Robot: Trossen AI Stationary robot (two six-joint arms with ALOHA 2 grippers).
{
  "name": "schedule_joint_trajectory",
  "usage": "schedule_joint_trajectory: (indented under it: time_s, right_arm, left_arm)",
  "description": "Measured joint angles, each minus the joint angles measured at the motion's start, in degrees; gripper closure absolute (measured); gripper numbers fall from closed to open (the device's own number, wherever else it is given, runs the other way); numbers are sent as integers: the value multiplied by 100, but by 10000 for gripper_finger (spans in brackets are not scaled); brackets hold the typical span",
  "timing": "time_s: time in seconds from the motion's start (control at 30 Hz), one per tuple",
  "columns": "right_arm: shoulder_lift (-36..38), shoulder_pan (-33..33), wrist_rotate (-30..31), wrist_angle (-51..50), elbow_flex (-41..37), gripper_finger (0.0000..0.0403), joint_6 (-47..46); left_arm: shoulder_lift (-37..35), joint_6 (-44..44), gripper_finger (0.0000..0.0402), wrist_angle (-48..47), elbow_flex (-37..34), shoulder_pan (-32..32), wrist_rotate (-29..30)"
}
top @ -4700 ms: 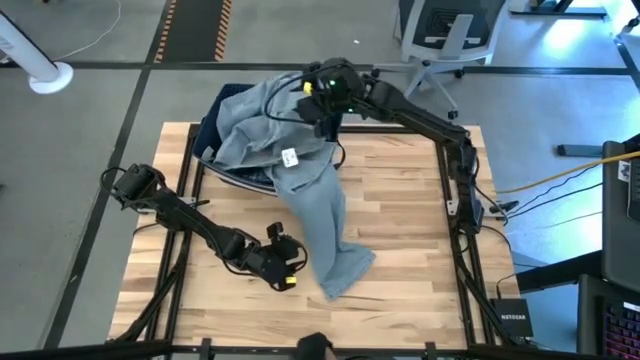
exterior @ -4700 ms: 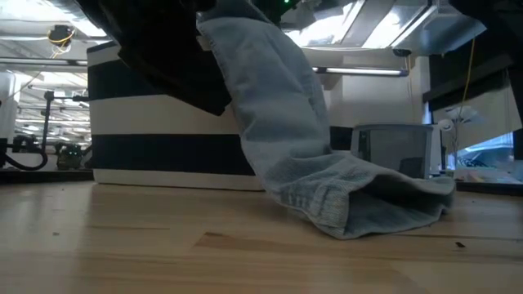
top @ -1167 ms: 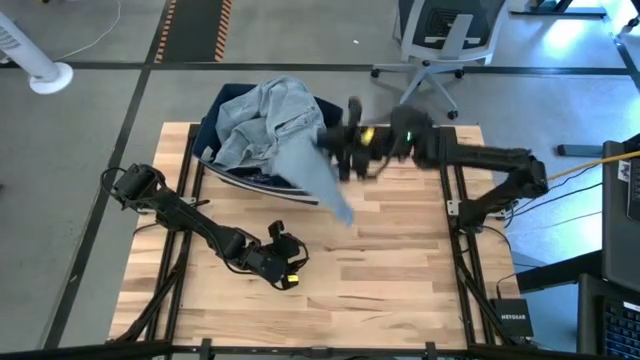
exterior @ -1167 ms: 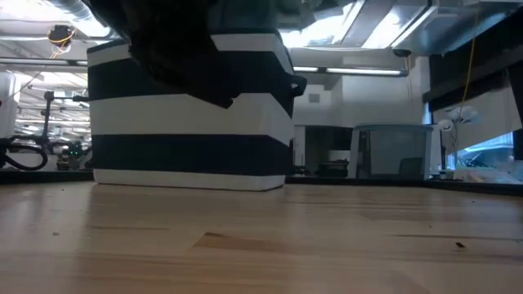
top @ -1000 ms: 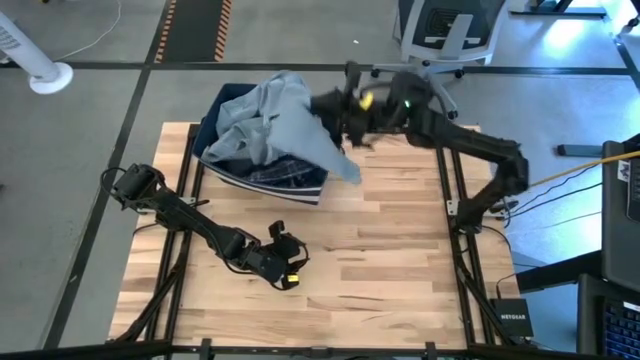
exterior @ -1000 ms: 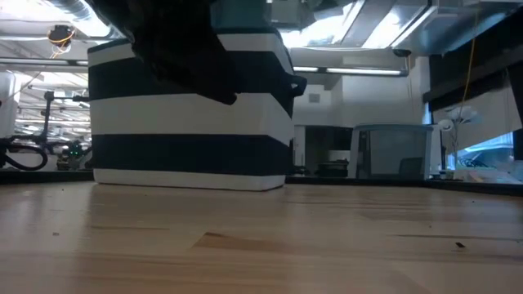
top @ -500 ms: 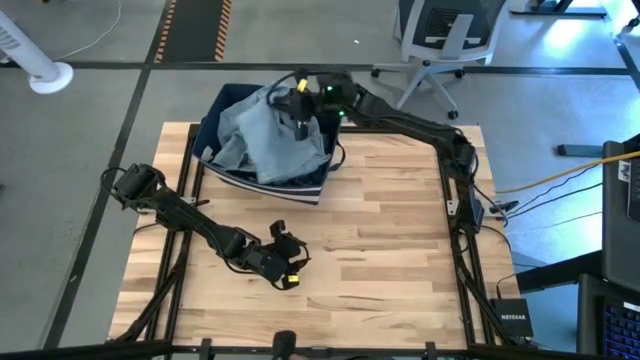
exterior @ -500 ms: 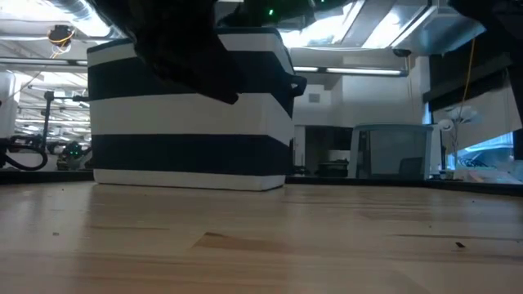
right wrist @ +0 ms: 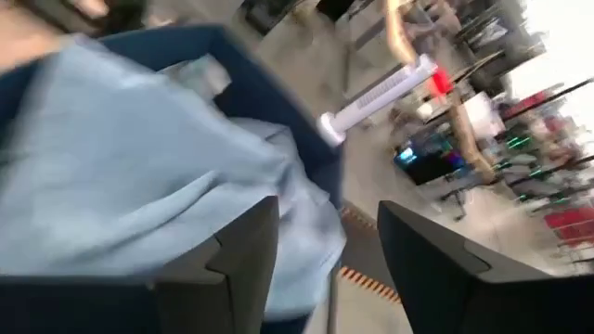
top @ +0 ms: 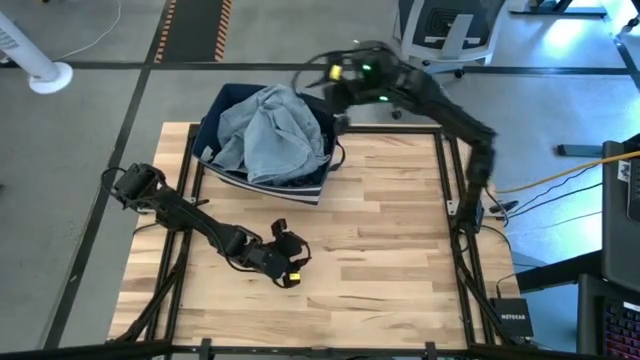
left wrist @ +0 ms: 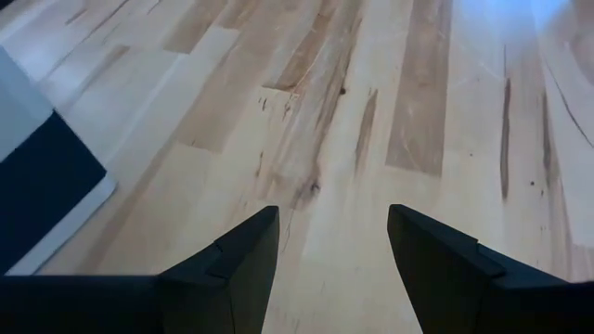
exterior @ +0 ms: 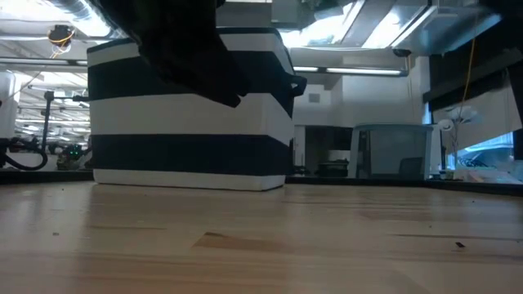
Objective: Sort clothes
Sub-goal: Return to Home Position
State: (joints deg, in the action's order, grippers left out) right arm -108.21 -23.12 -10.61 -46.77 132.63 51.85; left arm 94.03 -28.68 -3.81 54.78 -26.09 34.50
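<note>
Since the crumpled light-blue denim jeans (top: pixel 268 135) lie inside the dark navy fabric bin with a white lower band (exterior: pixel 188 151), filling its mouth and mounding above the rim, the garment is judged deposited. No other garment shows on the pale wooden table (top: pixel 390 260).

Right gripper (right wrist: pixel 327 209): in the high view it is raised beside the bin's far right corner. Its fingers are set wide apart with nothing between them. Its wrist view looks past them onto the denim and the bin's blue edge. This posture suits an unloaded arm that is free to retire to rest.

Left gripper (left wrist: pixel 331 211): it hangs low over the near middle of the table, well apart from the bin. Its fingers are wide, with only bare wood in the gap. Judged parked there to keep clear of the other arm's reach.

The bin stands upright at the table's far edge.

Risk noted: the denim sits loose and high, so a brush from the right arm could drag a fold over the rim. A path away from the bin is advisable.
</note>
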Motion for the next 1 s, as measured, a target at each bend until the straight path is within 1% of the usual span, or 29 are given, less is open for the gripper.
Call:
schedule_joint_trajectory:
  time_s: [0.1,0.2,0.3,0.33,0.4,0.47,0.53,0.67,0.8,0.9,1.0]
  right_arm:
    - [682,70,208,-358,-404,199,7]
    - [1296,162,249,-988,-561,199,56]
    - [1821,369,316,-1434,-978,205,-41]
    - [1984,472,464,-1550,-1202,211,-67]
    - [2323,730,1080,-1722,-1722,231,-203]
    - [2784,976,1667,-1668,-2441,256,-242]
    - [3350,1163,2017,-1366,-3339,285,-313]
    - [4517,1473,2081,-515,-5316,345,-627]
    - [5923,1930,1962,460,-7185,390,-1053]
    - [6986,2376,1745,1382,-8498,393,-1490]
    - [7881,2818,1708,2312,-9688,375,-1992]
  left_arm:
    - [-73,235,204,44,0,0,-51]
    - [-263,844,204,305,0,0,-111]
    - [-591,1400,204,363,2,49,-114]
    - [-736,1602,204,335,-2,79,-112]
    - [-989,1903,204,327,-67,176,-154]
    - [-1239,2222,204,460,-172,283,-471]
    - [-1462,2403,204,699,-373,382,-793]
    - [-1862,2461,209,1307,-999,483,-1141]
    - [-2252,2463,242,2247,-1717,483,-1388]
    - [-2556,2452,275,2734,-2119,473,-1665]
    - [-2824,2388,307,2847,-2441,470,-1704]
